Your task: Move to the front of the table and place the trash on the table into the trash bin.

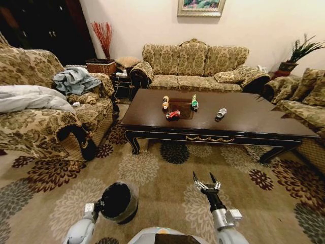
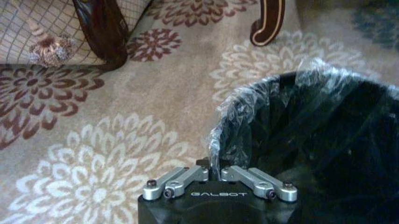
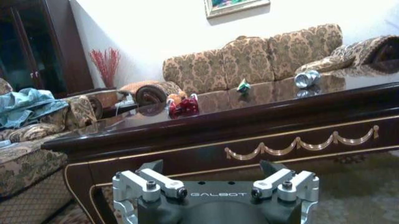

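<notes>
The trash lies on the table (image 1: 254, 119), three pieces around the square inlay left of its middle: a tan bottle (image 1: 165, 102) and a green tube (image 1: 194, 102) toward the far edge, a red can (image 1: 173, 115) nearer the front edge; a silver can (image 1: 221, 113) lies apart to the right of them. In the head view the left gripper (image 1: 97, 207) holds the trash bin (image 1: 119, 202) low over the carpet (image 1: 167, 178), and the right gripper (image 1: 205, 183) points at the table with its fingers spread and empty.

In the left wrist view the left gripper is closed on the bin's rim and its plastic liner.

In the right wrist view the open fingers (image 3: 151, 169) face the table's carved front, a little below the top (so the arm must rise first, I think). The robot is well apart from the table, so it should drive closer, squarely, and keep the bin upright.
</notes>
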Available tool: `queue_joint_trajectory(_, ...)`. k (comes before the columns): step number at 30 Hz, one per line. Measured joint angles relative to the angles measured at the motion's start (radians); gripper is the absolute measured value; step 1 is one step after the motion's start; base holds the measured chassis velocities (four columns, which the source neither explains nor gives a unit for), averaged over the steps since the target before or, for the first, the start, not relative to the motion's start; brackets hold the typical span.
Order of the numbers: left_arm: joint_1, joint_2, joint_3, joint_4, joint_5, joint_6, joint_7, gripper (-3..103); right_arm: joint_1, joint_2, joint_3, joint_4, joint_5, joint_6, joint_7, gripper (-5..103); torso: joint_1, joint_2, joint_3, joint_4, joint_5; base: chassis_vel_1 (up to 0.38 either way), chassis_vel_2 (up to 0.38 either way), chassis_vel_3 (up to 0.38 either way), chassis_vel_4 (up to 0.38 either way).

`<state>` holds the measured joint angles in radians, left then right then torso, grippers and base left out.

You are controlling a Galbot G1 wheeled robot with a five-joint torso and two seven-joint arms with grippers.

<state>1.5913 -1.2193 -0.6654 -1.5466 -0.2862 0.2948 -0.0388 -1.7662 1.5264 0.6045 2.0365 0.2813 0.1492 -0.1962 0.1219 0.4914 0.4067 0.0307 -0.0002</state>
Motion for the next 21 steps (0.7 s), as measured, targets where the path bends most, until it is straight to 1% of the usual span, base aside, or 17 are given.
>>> queue_joint_trajectory(1,0.000,0.000,0.000,0.000,0.000,0.000,0.000,5,0.000,0.000,0.000,0.000,0.000,0.000,0.000,100,0.000,0.000,0.000,0.0000,0.0000,0.000,0.000,0.000,0.000)
queue_joint_trajectory(4,0.010,0.000,-0.009,0.002,-0.016,-0.042,0.023,4,0.002,-0.004,0.003,0.000,0.002,0.000,0.002,100,0.000,0.000,0.000,0.0000,0.0002,0.000,0.000,0.000,0.000)
queue_joint_trajectory(5,0.010,0.000,-0.009,0.002,-0.016,-0.042,0.023,4,0.002,-0.004,0.003,0.000,0.002,0.000,0.002,100,0.000,0.000,0.000,0.0000,0.0002,0.000,0.000,0.000,0.000)
queue_joint_trajectory(7,0.019,-0.001,-0.016,0.003,-0.026,-0.062,0.038,4,0.002,-0.004,0.003,0.000,0.002,0.000,0.002,100,0.000,0.000,0.000,0.0001,0.0002,0.000,0.000,0.000,0.000)
queue_joint_trajectory(12,0.029,-0.003,-0.027,-0.013,-0.054,-0.082,0.043,4,0.002,-0.002,0.001,0.002,-0.001,0.000,0.002,100,0.000,0.000,0.000,0.0002,0.0000,0.000,0.000,0.000,0.000)
queue_joint_trajectory(15,0.039,-0.001,-0.044,-0.081,-0.093,-0.085,0.031,4,0.001,-0.001,0.000,0.009,-0.003,-0.002,0.002,100,0.000,0.000,0.000,0.0003,0.0004,0.000,0.000,0.000,0.000)
queue_joint_trajectory(16,0.039,-0.001,-0.044,-0.081,-0.093,-0.085,0.031,4,0.001,-0.001,0.000,0.009,-0.003,-0.002,0.002,100,0.000,0.000,0.000,0.0003,0.0004,0.000,0.000,0.000,0.000)
queue_joint_trajectory(17,0.041,-0.001,-0.047,-0.106,-0.103,-0.085,0.025,4,0.001,0.000,0.000,0.012,-0.004,-0.002,0.002,100,0.000,0.000,0.000,0.0002,0.0004,0.000,0.000,0.000,0.000)
queue_joint_trajectory(19,0.046,-0.006,-0.050,-0.173,-0.120,-0.075,0.001,4,0.002,0.001,-0.002,0.019,-0.010,-0.002,0.021,100,0.000,0.001,0.000,0.0000,0.0003,0.000,0.000,0.000,0.000)
queue_joint_trajectory(20,0.046,-0.006,-0.050,-0.173,-0.120,-0.075,0.001,4,0.002,0.001,-0.002,0.019,-0.010,-0.002,0.021,100,0.000,0.001,0.000,0.0000,0.0003,0.000,0.000,0.000,0.000)
queue_joint_trajectory(21,0.050,-0.010,-0.050,-0.213,-0.130,-0.069,-0.012,4,0.004,0.002,-0.003,0.024,-0.011,-0.002,0.035,100,0.000,0.001,0.000,-0.0001,0.0003,0.000,0.000,0.000,0.000)
